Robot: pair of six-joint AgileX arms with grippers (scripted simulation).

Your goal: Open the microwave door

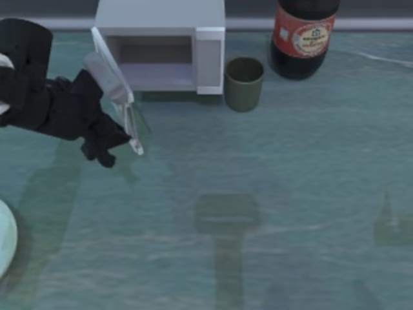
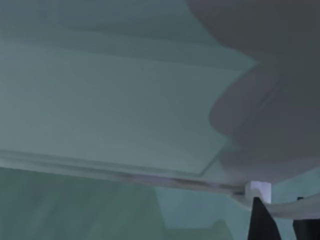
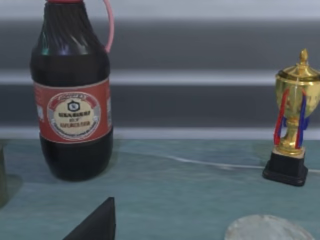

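The left gripper [image 1: 122, 143] grips the free edge of the microwave door [image 1: 115, 87], fingers closed on its handle. The door stands swung wide open from the white microwave [image 1: 161, 26], exposing the cavity.

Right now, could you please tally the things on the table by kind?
Microwave: 1
Cup: 1
Bottle: 1
Trophy: 1
Plates: 2
Total: 6

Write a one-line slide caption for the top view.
Left gripper at the swung-open microwave door, beside a green cup and dark bottle.
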